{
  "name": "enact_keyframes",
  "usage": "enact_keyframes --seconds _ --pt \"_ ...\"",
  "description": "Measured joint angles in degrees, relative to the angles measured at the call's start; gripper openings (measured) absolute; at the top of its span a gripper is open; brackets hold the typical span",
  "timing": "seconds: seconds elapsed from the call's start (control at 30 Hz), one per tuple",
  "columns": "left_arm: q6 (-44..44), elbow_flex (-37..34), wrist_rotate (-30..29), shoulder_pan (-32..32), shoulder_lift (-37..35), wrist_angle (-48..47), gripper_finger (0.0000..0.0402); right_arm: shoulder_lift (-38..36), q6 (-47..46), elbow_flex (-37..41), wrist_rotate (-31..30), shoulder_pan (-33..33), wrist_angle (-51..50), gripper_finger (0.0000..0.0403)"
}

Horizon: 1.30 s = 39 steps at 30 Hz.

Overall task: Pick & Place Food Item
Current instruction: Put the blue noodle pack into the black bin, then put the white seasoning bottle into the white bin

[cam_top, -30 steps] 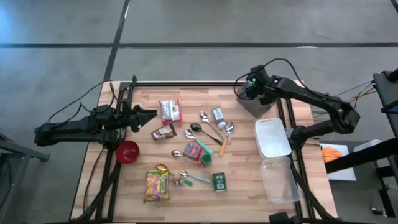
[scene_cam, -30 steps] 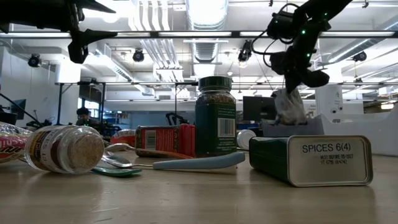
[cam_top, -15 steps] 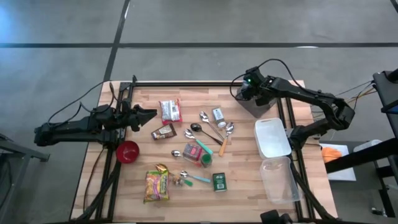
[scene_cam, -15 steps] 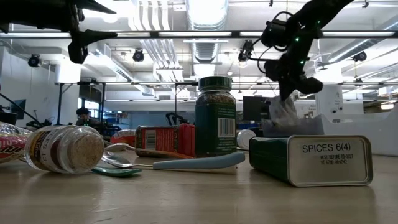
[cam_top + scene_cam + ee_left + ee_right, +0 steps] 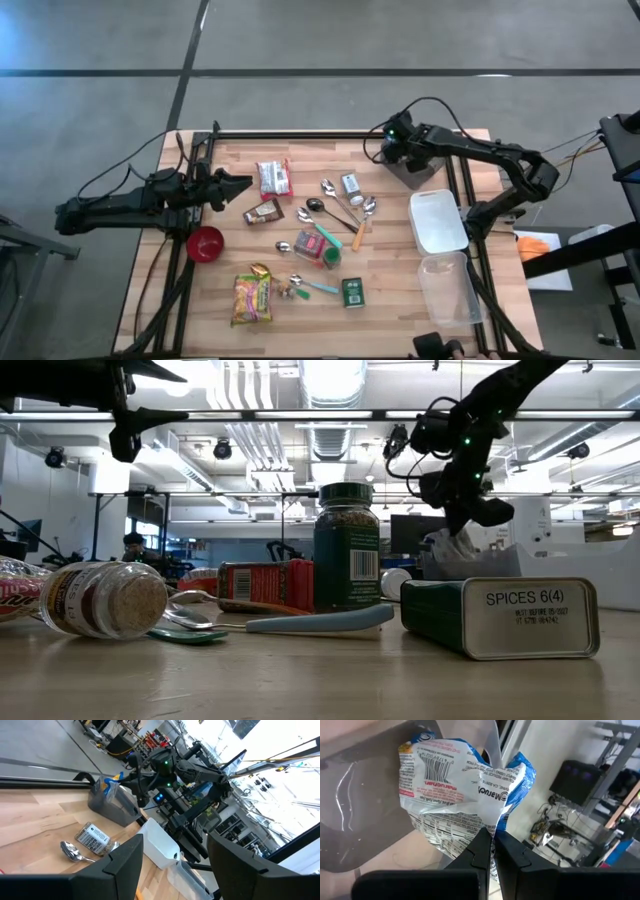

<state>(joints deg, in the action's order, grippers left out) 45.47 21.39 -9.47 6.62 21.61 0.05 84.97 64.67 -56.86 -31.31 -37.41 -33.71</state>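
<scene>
Our right gripper [image 5: 492, 851] is pinched fully shut on the crinkled plastic of a white-and-blue ramen packet [image 5: 457, 802], holding it at the mouth of the grey bin [image 5: 412, 170] at the far right corner of the wooden table [image 5: 230, 150]. In the right wrist view the packet is creased and glossy, with a barcode and red print, partly inside the bin's smooth translucent wall. Just beside the bin, nearer the front edge, we see a white rectangular tub [image 5: 436, 220] and a clear plastic one [image 5: 446, 288]; we cannot tell anything lying in either. Our left gripper [image 5: 243, 184] hovers over the table's left side with its fingers parted, holding nothing. A round red bowl [image 5: 205, 243] sits near it. Spoons, spice jars and snack packets lie scattered mid-table.
</scene>
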Motion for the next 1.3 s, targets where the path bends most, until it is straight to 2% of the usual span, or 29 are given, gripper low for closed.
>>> enact_keyframes --seconds 0.17,0.33,0.5,0.63,0.77,0.9,0.97,1.07,1.17,1.23,1.3 --pt "0.0 0.0 0.0 0.0 0.0 0.1 0.022 -0.6 -4.1 -0.2 0.8 0.0 0.0 0.0026" --pt "0.0 0.0 0.0 0.0 0.0 0.1 0.022 -0.9 -11.8 -1.3 3.0 0.0 -0.2 0.0088" --pt "0.1 0.0 -0.2 0.0 0.0 0.2 0.022 -0.8 -15.7 -2.0 3.3 0.0 -0.3 0.0158" --pt "1.3 0.0 -0.2 0.0 0.0 0.1 0.022 -0.9 -19.7 -2.9 0.0 0.0 -0.6 0.0203" --pt "3.3 0.0 -0.2 0.0 0.0 0.1 0.022 -1.3 -27.7 -5.9 -3.6 0.0 -4.3 0.0236" --pt "5.6 0.0 0.0 0.0 0.0 0.0 0.022 -3.1 -41.4 -11.4 -2.4 0.0 -11.3 0.0255" --pt "6.4 0.0 0.0 0.0 0.0 0.0 0.022 -4.0 -51.5 -14.6 2.1 0.2 -16.2 0.0259" --pt "7.4 0.0 0.3 0.0 0.1 -0.3 0.022 -4.5 -68.4 -19.1 13.3 0.8 -23.5 0.026" --pt "7.5 0.7 1.1 0.0 1.2 -0.7 0.022 -4.0 -89.4 -22.1 21.6 3.2 -31.1 0.026" --pt "7.3 1.6 1.4 0.0 2.4 -1.8 0.022 -3.9 -97.1 -22.4 25.0 6.3 -33.5 0.026" --pt "6.5 2.8 1.4 0.0 4.3 -3.5 0.022 -3.9 -102.1 -22.3 24.8 10.5 -33.7 0.026"
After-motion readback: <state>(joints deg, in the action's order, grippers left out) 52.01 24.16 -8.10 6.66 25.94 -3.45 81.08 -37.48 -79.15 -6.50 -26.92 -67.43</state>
